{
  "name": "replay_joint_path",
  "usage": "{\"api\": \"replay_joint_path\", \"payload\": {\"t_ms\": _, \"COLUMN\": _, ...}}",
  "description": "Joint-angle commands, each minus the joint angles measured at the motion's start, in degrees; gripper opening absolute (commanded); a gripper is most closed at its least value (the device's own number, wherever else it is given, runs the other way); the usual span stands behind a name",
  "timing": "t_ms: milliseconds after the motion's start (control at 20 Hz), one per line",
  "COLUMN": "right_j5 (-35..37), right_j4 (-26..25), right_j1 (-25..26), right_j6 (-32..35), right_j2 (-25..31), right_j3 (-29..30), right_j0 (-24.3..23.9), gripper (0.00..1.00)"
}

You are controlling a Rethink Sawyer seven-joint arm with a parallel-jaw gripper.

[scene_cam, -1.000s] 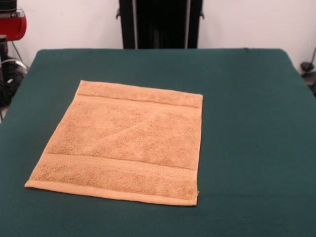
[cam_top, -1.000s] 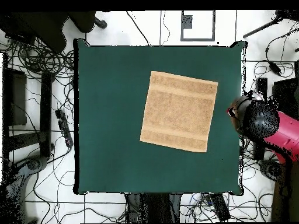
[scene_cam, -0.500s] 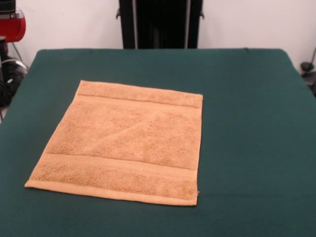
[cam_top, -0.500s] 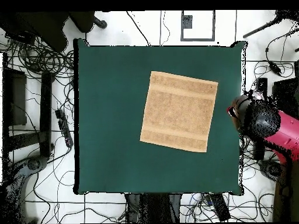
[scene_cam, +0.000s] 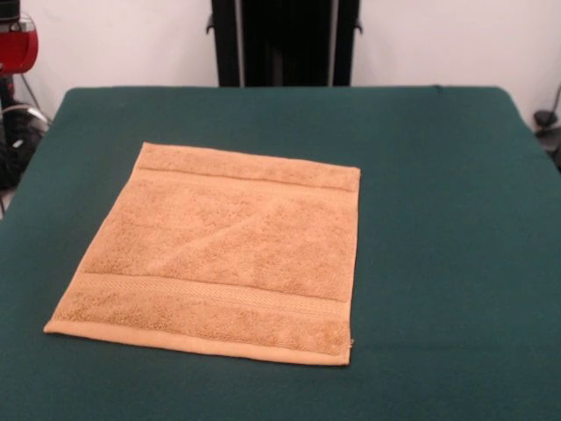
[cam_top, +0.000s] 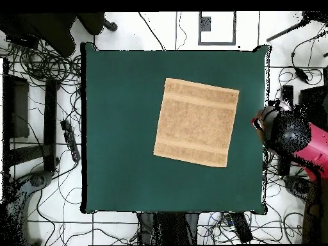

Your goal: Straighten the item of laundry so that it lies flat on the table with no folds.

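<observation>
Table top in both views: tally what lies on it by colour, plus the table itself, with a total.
Golden-orange: 1, the towel, spread flat with all four corners showing
Dark green: 1, the table under it
Total: 2
The red and black arm sits off the table's edge in the overhead view and is not counted.

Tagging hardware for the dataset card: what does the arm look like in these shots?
Only partly visible. Overhead, the arm beside the table shows a glossy red shell with a rounded black section at the end nearest the table. The front view catches just a rounded red housing at the top left corner. No markings or arm cables are legible.
</observation>
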Motion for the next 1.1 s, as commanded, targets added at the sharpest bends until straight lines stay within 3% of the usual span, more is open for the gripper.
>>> {"api": "replay_joint_path", "payload": {"t_ms": 50, "right_j5": 0.1, "right_j4": -1.6, "right_j1": 3.6, "right_j6": 4.7, "right_j2": 8.7, "right_j3": 1.9, "right_j0": 0.9, "gripper": 0.00}}
{"api": "replay_joint_path", "payload": {"t_ms": 350, "right_j5": 9.6, "right_j4": -0.1, "right_j1": 11.7, "right_j6": -6.5, "right_j2": 16.9, "right_j3": -7.4, "right_j0": -5.0, "gripper": 0.00}}
{"api": "replay_joint_path", "payload": {"t_ms": 450, "right_j5": 11.7, "right_j4": -1.7, "right_j1": 13.1, "right_j6": -8.9, "right_j2": 17.4, "right_j3": -10.4, "right_j0": -5.4, "gripper": 0.00}}
{"api": "replay_joint_path", "payload": {"t_ms": 650, "right_j5": 13.2, "right_j4": -1.6, "right_j1": 13.9, "right_j6": -3.1, "right_j2": 15.5, "right_j3": -10.7, "right_j0": -4.9, "gripper": 0.00}}
{"api": "replay_joint_path", "payload": {"t_ms": 850, "right_j5": 4.2, "right_j4": -6.5, "right_j1": 17.9, "right_j6": -0.7, "right_j2": 13.1, "right_j3": -12.2, "right_j0": -3.6, "gripper": 0.00}}
{"api": "replay_joint_path", "payload": {"t_ms": 950, "right_j5": -1.6, "right_j4": -6.4, "right_j1": 18.9, "right_j6": 6.1, "right_j2": 10.6, "right_j3": -12.6, "right_j0": -2.5, "gripper": 0.00}}
{"api": "replay_joint_path", "payload": {"t_ms": 1100, "right_j5": -0.6, "right_j4": -7.3, "right_j1": 18.6, "right_j6": 8.6, "right_j2": 8.1, "right_j3": -14.5, "right_j0": -0.9, "gripper": 0.00}}
